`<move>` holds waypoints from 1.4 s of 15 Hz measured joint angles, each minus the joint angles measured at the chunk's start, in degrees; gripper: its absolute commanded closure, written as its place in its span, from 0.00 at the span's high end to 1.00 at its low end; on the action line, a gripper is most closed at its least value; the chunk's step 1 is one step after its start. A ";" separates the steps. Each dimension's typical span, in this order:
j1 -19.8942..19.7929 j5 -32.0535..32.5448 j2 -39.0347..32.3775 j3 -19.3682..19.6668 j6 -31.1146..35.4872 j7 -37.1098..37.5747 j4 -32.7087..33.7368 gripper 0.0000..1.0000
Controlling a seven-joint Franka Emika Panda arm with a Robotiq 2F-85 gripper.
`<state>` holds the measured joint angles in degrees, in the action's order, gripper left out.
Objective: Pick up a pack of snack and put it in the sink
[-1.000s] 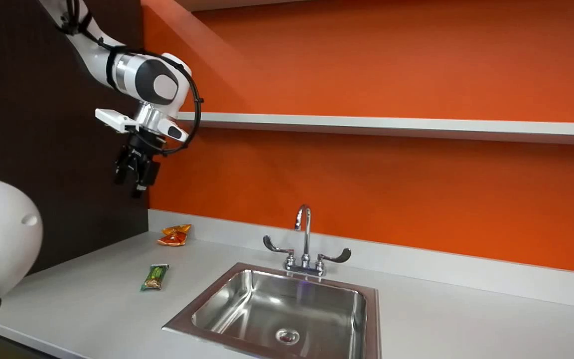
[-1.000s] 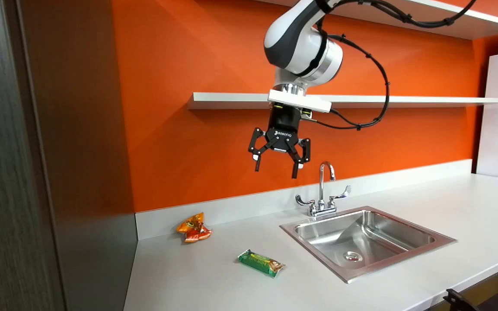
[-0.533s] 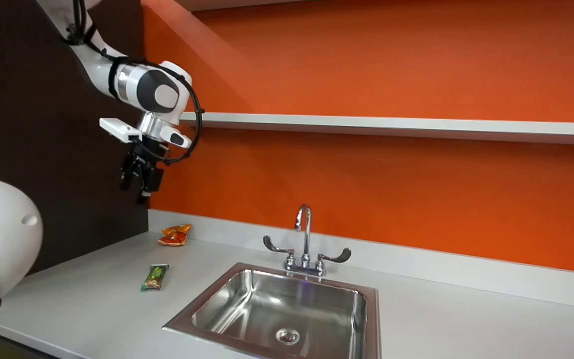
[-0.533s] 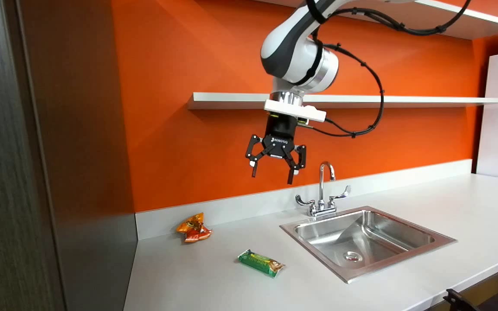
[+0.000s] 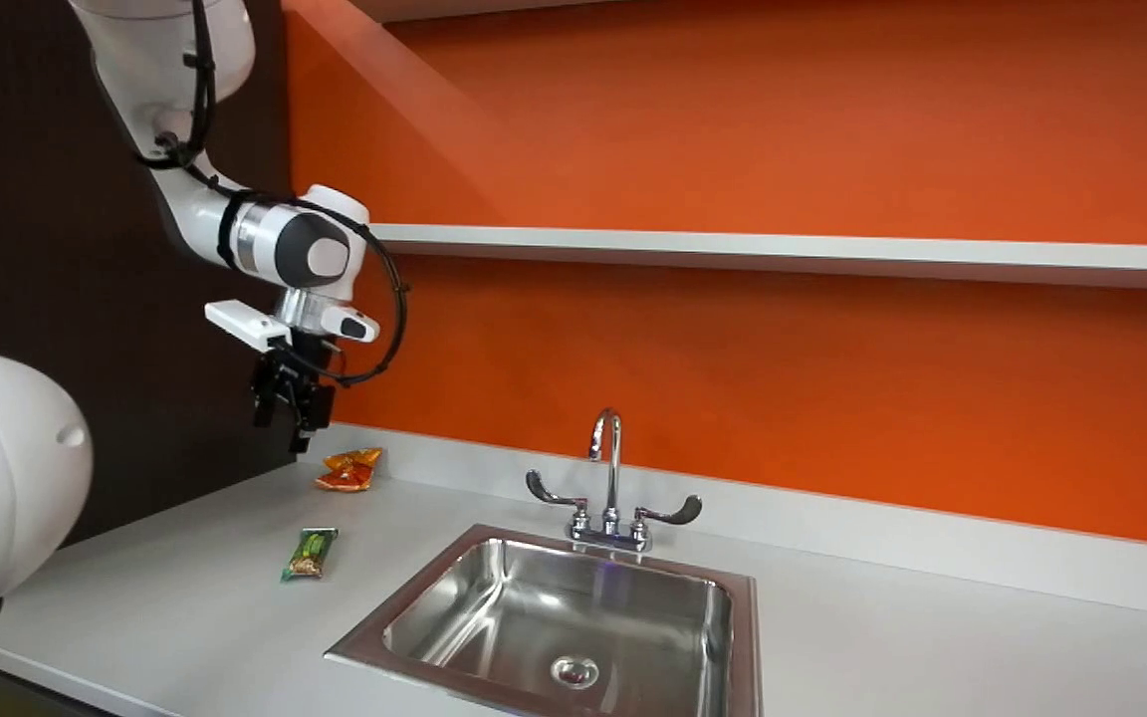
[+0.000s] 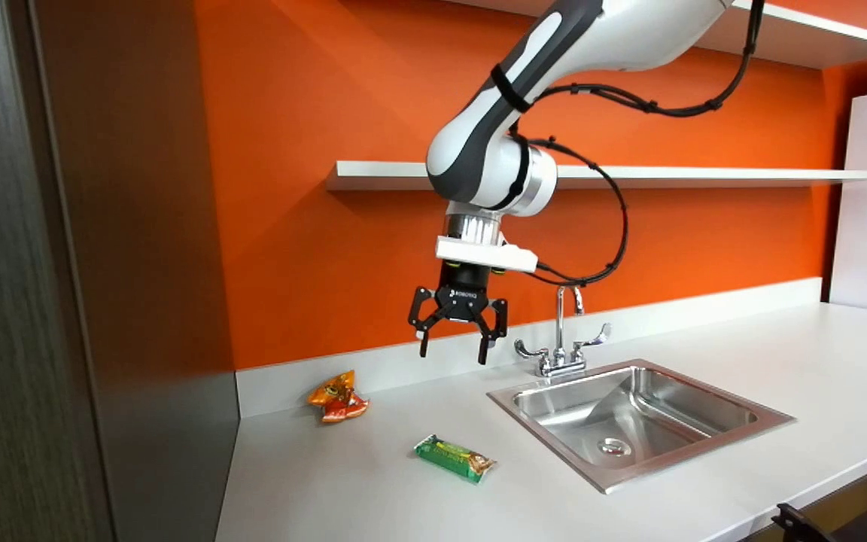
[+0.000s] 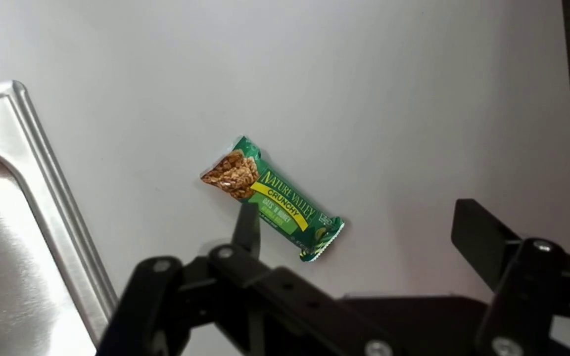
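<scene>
Broadly, orange wall (image 5: 832, 119), white worktop (image 6: 328, 497) against it. Steel sink (image 5: 744, 637) set into worktop, 2-handled tap (image 6: 560, 331) at its back edge. Hand (image 6: 453, 357) hanging over worktop, pointing down, 2 fingers (image 7: 480, 242) spread wide, gripping nothing. Orange-red bag (image 6: 337, 399) near back corner. Green snack bar (image 7: 277, 200) lying flat on worktop, beside sink but apart from it, lower than hand, slanted in wrist view.

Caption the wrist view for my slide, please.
Green packet on the counter, open pincer above, part of the sink at left.
</scene>
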<state>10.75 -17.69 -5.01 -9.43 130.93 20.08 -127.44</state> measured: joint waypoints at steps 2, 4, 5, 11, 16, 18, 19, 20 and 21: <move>0.53 1.37 -2.29 0.00 2.07 0.00 0.63 1.00; 0.88 2.44 -4.61 0.00 3.90 0.01 1.26 1.00; 1.04 2.70 -5.84 0.00 4.68 0.01 1.58 1.00; 1.32 4.01 -13.27 0.46 8.50 0.01 3.83 1.00; 1.34 4.25 -15.05 0.78 8.84 0.00 4.50 1.00; 1.34 4.25 -15.05 0.78 8.84 -0.01 4.50 1.00; 1.34 4.25 -15.04 0.78 8.84 -0.01 4.50 1.00; 1.34 4.25 -15.08 0.78 8.84 -0.01 4.49 1.00; 1.34 4.25 -15.17 0.78 8.84 -0.09 4.49 1.00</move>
<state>12.10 -13.43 -20.17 -8.65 139.77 20.00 -122.95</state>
